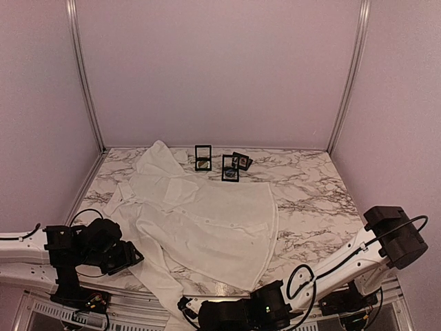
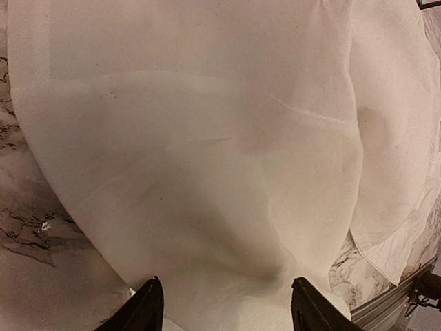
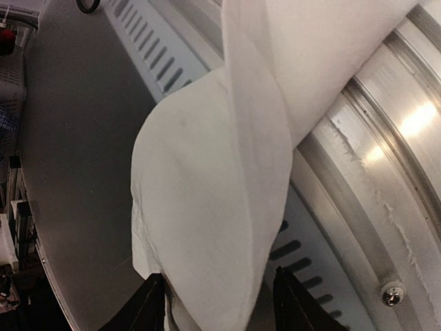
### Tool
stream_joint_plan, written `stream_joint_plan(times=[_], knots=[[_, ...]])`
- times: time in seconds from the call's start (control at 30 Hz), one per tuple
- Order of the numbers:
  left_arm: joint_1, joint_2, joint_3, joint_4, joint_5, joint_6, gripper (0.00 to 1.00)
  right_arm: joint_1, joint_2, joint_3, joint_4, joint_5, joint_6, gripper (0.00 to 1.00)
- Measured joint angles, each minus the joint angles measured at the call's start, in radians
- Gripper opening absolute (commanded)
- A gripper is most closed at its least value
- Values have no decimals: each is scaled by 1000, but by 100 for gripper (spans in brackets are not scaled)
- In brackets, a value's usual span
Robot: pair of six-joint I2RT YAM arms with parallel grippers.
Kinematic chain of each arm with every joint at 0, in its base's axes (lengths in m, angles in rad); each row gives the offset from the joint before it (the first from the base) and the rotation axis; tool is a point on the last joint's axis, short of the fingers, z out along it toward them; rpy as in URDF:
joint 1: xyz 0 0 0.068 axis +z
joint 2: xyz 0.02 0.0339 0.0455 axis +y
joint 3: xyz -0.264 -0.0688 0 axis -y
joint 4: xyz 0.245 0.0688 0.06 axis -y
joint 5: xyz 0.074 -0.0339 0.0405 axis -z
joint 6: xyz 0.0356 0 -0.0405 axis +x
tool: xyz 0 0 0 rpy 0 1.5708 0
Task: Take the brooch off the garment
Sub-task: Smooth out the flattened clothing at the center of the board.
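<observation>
The white shirt [image 1: 207, 221] lies spread on the marble table [image 1: 310, 186], collar toward the back left. One sleeve [image 1: 162, 289] hangs over the front edge. No brooch shows on the cloth in any view. My left gripper [image 1: 134, 256] is open at the shirt's left edge. In the left wrist view it [image 2: 226, 289] hovers just above smooth cloth [image 2: 207, 138], holding nothing. My right gripper [image 1: 185, 305] is below the front edge. In the right wrist view it [image 3: 219, 289] is open, with the hanging sleeve end [image 3: 207, 193] between its fingers.
Three small black display frames [image 1: 202, 157] [image 1: 230, 167] [image 1: 241, 161] stand at the back centre, just beyond the shirt. The metal table-edge rail [image 3: 386, 172] runs beside the hanging sleeve. Pale walls close in the back and both sides.
</observation>
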Motion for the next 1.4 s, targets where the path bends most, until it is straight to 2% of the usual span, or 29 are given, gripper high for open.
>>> stream_joint_plan(times=[0.1, 0.3, 0.5, 0.57, 0.73, 0.8, 1.03, 1.2, 1.4], knots=[[-2, -69, 2, -46, -1, -18, 67, 3, 0, 0, 0, 0, 10, 38], [-3, -161, -4, -101, 5, -68, 66, 13, 0, 1, 0, 0, 16, 29], [-23, -159, -62, -68, 16, -123, 52, 25, 0, 18, -1, 0, 16, 22], [-35, -137, -82, -39, 16, -143, 44, 25, 0, 25, -8, 2, 17, 19], [-60, -109, -95, 27, 9, -180, 3, 26, 0, 57, -57, 22, 16, 0], [-62, -110, -93, 32, -3, -187, 0, 26, 0, 75, -98, 34, 11, 0], [-63, -172, 27, -59, -80, -162, 0, 28, -8, 228, -494, 198, -7, 0], [-55, -190, 132, -130, -130, -131, 0, 19, -27, 378, -932, 423, 24, 0], [-37, -196, 157, -184, -153, -109, 0, -20, -113, 360, -1195, 594, 66, 0]])
